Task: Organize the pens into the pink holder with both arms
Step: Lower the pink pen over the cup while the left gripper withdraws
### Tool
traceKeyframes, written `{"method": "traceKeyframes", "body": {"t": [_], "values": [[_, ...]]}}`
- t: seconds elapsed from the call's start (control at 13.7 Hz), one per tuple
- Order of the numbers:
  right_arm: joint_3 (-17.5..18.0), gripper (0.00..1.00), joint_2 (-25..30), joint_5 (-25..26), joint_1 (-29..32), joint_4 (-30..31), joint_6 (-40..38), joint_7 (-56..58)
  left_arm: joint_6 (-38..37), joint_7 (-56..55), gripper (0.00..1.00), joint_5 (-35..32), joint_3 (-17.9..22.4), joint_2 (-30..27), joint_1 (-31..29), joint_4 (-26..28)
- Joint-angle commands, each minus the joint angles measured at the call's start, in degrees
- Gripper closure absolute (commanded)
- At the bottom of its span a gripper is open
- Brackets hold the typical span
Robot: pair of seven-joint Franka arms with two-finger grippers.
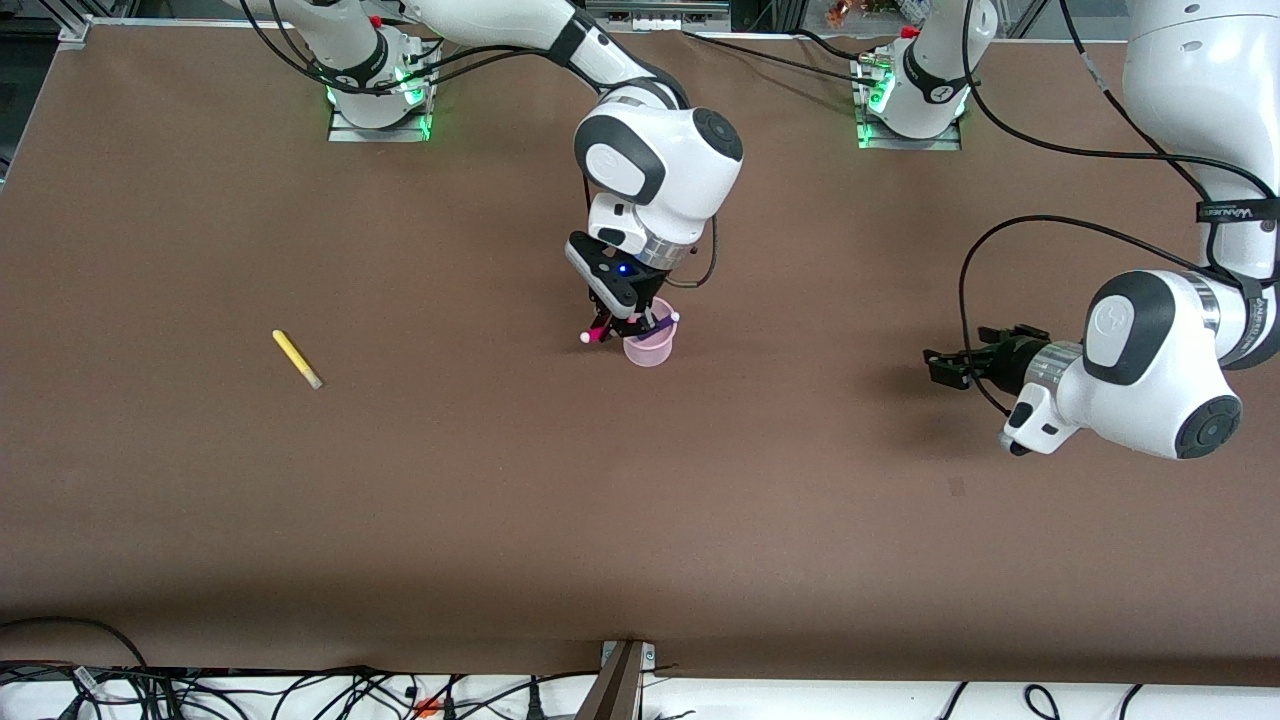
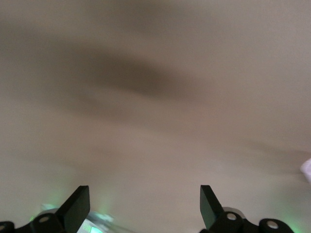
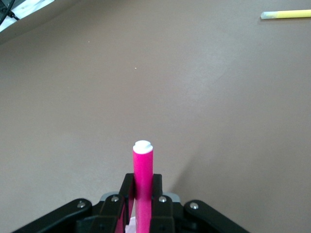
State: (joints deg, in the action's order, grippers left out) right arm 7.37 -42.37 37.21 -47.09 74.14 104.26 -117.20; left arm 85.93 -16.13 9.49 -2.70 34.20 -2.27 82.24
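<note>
My right gripper (image 1: 620, 326) is shut on the magenta-pink pen (image 3: 143, 182) and holds it over the pink holder (image 1: 649, 346), its pale end (image 1: 585, 338) sticking out beside the cup. A dark purple pen (image 1: 662, 322) leans in the cup with its pale tip at the rim. The yellow pen (image 1: 296, 359) lies on the table toward the right arm's end; it also shows in the right wrist view (image 3: 286, 15). My left gripper (image 1: 948, 368) is open and empty, above the table at the left arm's end (image 2: 145, 204). The light green pen is out of view.
The brown table (image 1: 640, 520) is bare apart from these things. Cables run along the edge nearest the front camera, and the arm bases (image 1: 380, 100) stand at the farthest edge.
</note>
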Motion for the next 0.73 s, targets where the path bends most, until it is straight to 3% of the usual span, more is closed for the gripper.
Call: {"method": "traceKeyframes", "body": {"t": [0.0, 0.15, 0.29, 0.66], "values": [[-1.0, 1.00, -1.8, 1.5, -1.6, -2.0, -1.5, -1.6, -0.1, 8.3, 0.00, -7.9, 0.1, 0.1, 0.1, -5.1], [-1.0, 0.98, -1.8, 1.6, -1.8, -2.0, -1.4, -1.6, -0.1, 13.5, 0.00, -11.8, -0.1, -1.2, 0.1, -8.0], [-1.1, 0.84, -1.8, 1.7, -1.9, -2.2, -1.5, -1.6, -0.1, 17.0, 0.00, -14.2, 0.0, -2.9, 0.1, -10.9], [-1.9, 0.85, -2.0, 2.5, -3.6, -2.4, -1.4, -1.7, 0.0, 17.9, 0.00, -14.6, -0.1, -8.7, 0.1, -16.0]]}}
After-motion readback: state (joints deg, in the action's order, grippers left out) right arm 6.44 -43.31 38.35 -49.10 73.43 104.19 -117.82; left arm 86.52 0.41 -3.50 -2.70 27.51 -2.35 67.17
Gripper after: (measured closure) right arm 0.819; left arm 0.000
